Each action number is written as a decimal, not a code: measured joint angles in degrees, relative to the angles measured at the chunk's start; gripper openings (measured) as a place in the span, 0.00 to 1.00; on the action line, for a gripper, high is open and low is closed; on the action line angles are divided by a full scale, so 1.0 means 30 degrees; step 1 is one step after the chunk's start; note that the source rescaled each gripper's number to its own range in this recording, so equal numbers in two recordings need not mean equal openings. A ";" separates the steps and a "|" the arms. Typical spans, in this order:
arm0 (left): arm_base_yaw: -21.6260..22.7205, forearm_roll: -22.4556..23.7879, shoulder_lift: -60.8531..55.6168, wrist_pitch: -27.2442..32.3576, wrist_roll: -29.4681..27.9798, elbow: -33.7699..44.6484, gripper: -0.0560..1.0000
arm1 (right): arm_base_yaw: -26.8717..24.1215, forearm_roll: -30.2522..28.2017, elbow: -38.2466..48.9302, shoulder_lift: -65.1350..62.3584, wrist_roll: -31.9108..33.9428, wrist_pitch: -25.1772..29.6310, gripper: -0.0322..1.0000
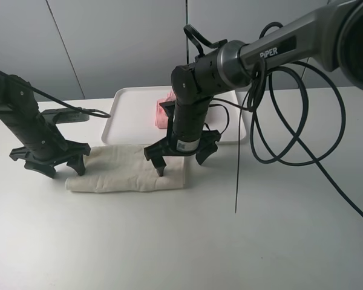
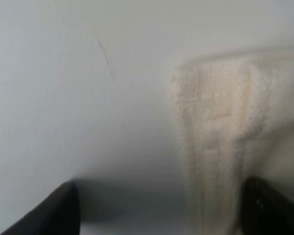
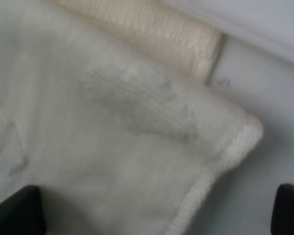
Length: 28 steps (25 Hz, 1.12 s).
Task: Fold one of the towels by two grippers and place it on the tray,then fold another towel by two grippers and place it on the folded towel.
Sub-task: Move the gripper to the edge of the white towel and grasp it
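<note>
- A plain white bench [image 1: 169, 241] fills the lower part of the high view — matte and smooth from edge to edge.
- Behind it stands a pale grey wall [image 1: 121, 42] of flat panels, split by a thin vertical seam [image 1: 186, 12] near the middle and a slanted line [image 1: 57, 42] to the left.
- Light is soft and even — only faint, blurred shadows lie on the bench top.
- Seen close from the left wrist, the bench carries a thin dark scratch [image 2: 107, 58].

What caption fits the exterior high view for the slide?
Left hand and right hand open at the cream towel's ends; pink towel on the tray.
</note>
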 joint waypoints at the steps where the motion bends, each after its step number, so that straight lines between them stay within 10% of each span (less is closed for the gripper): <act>1: 0.0000 0.0000 0.0000 0.0000 0.0000 0.0000 0.87 | 0.0000 0.0000 0.0000 0.0035 0.0000 -0.0043 1.00; 9: 0.0000 0.0000 0.0000 0.0000 0.0311 0.0000 0.87 | 0.0000 0.0464 -0.0040 0.0114 -0.0037 -0.0234 0.96; 17: 0.0000 -0.0029 0.0000 0.0000 0.0345 0.0000 0.87 | 0.0000 0.0987 -0.0076 0.0257 -0.0468 -0.0520 0.50; 28: 0.0000 -0.0029 0.0008 -0.0139 0.0415 0.0000 0.87 | 0.0289 0.1479 -0.0076 0.0292 -0.1000 -0.1199 0.41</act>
